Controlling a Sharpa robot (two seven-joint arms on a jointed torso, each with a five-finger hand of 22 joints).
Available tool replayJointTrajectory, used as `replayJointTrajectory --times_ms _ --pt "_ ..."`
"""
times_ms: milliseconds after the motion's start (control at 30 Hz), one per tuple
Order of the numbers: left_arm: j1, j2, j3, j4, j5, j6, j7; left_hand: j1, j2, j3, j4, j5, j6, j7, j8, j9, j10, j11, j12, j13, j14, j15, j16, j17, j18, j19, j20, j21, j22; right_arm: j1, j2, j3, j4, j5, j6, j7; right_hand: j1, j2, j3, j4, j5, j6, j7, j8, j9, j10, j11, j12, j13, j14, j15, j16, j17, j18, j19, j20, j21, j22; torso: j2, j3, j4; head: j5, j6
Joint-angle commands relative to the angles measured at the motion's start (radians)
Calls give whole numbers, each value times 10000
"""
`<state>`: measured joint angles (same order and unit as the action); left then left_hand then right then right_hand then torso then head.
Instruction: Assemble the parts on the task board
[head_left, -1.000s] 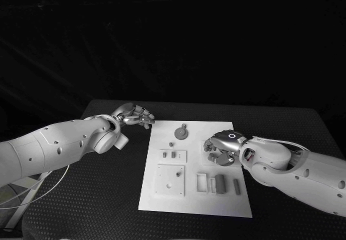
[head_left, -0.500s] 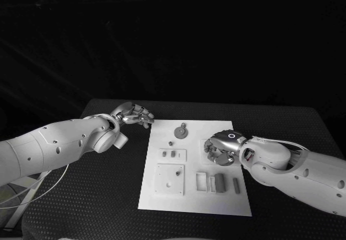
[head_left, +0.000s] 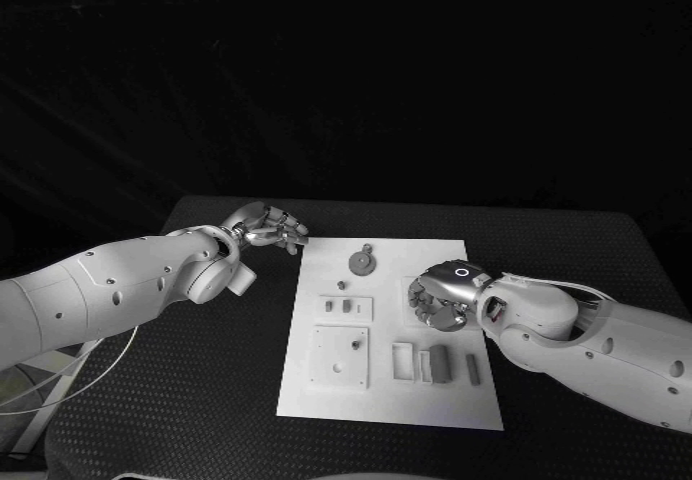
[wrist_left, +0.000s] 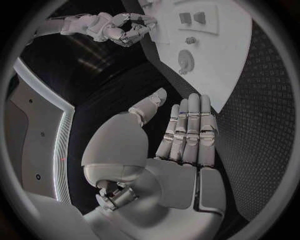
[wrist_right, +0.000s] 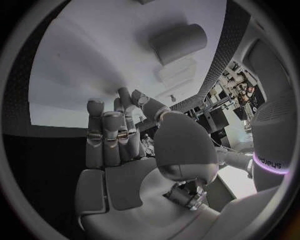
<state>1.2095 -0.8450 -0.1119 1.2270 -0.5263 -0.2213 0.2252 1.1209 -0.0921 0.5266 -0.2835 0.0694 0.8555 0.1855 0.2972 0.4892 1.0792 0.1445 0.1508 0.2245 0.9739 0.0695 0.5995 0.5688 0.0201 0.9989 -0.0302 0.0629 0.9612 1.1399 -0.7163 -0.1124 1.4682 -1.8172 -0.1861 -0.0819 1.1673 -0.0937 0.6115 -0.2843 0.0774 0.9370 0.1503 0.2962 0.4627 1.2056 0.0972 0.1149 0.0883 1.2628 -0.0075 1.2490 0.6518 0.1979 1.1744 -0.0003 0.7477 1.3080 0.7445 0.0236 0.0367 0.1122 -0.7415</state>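
Observation:
The white task board lies in the middle of the black table. On it are a grey round disc, a small peg, a slotted plate, a square plate and upright grey blocks. My right hand hovers over the board's right middle, fingers pointing down at it, and I see nothing in its palm. A grey block lies beyond its fingertips. My left hand is off the board's far left corner, with its fingers straight and empty.
Black table runs round the board on all sides. The left wrist view also shows the board, the disc and my right hand over it.
My right hand has shifted slightly left and toward the near side over the board. My left hand has barely moved.

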Motion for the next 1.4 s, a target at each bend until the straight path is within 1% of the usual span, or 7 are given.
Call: replayJointTrajectory --times_ms 33,233,533,700,867,1100,1400 --pt "9 17 8 16 57 78 113 -69 -8 -62 -21 -21 -67 -21 61 -15 -77 -8 53 -13 45 6 -49 11 45 22 17 59 -15 -22 2 -8 -20 -235 77 -91 31 128 27 -54 30 93 -6 51 -16 116 -31 16 12 -1 -109 77 22 639 35 -53 46 193 -2 -3 -8 6 -16" --pt "9 16 8 2 57 76 105 -70 -8 -63 -21 -21 -69 -20 61 -16 -80 -8 55 -15 45 6 -53 14 45 22 17 59 -18 -26 17 -8 -108 -344 -31 -148 117 193 57 -73 30 126 -20 56 -33 169 -50 -10 14 -1 -128 99 39 639 32 -74 69 206 -3 4 -14 13 -32" --pt "8 19 8 -1 57 81 100 -76 -4 -65 -19 -22 -73 -19 61 -17 -84 -6 58 -17 44 7 -59 18 44 21 18 58 -21 -26 19 -8 -150 -321 -113 -150 129 -16 -7 -62 21 22 34 -26 -110 66 3 -176 -33 -81 -78 65 37 639 -51 -50 73 208 -2 -2 -3 3 -46" --pt "8 20 8 1 57 82 101 -80 -4 -67 -17 -22 -75 -17 61 -18 -88 -5 60 -19 43 8 -63 21 43 20 19 58 -24 -26 21 -8 -142 -296 -80 -144 98 -64 -28 -53 21 2 46 -44 -129 51 19 -214 -42 -95 -62 61 37 639 -66 -37 74 206 -3 -6 -9 3 -44" --pt "8 22 8 3 57 89 91 -83 -1 -68 -16 -22 -77 -17 61 -19 -91 -4 62 -20 43 9 -67 24 42 19 19 57 -26 -26 29 -8 -83 -160 -143 -87 83 23 -15 -39 27 66 27 -15 -133 127 6 -210 -29 -82 -73 85 50 639 -49 -33 94 208 1 -5 -2 2 -44" --pt "8 26 8 0 57 89 94 -85 2 -69 -16 -21 -79 -16 62 -19 -93 -4 65 -22 43 9 -72 27 42 19 19 57 -29 -27 42 -8 -71 -99 -93 -112 38 49 -29 -36 24 109 11 1 -143 193 -13 -213 -17 -61 -91 116 66 639 -26 -37 124 211 -1 -6 -2 -3 -50" --pt "8 18 8 2 57 88 89 -82 4 -67 -19 -20 -81 -16 63 -20 -96 -4 69 -23 44 9 -77 32 43 18 18 58 -33 -27 54 -8 -79 4 -43 -133 -120 -53 -85 -3 21 108 16 -11 -171 220 -18 -254 -17 -64 -97 128 74 639 -16 -33 145 206 1 -5 -11 0 -56"
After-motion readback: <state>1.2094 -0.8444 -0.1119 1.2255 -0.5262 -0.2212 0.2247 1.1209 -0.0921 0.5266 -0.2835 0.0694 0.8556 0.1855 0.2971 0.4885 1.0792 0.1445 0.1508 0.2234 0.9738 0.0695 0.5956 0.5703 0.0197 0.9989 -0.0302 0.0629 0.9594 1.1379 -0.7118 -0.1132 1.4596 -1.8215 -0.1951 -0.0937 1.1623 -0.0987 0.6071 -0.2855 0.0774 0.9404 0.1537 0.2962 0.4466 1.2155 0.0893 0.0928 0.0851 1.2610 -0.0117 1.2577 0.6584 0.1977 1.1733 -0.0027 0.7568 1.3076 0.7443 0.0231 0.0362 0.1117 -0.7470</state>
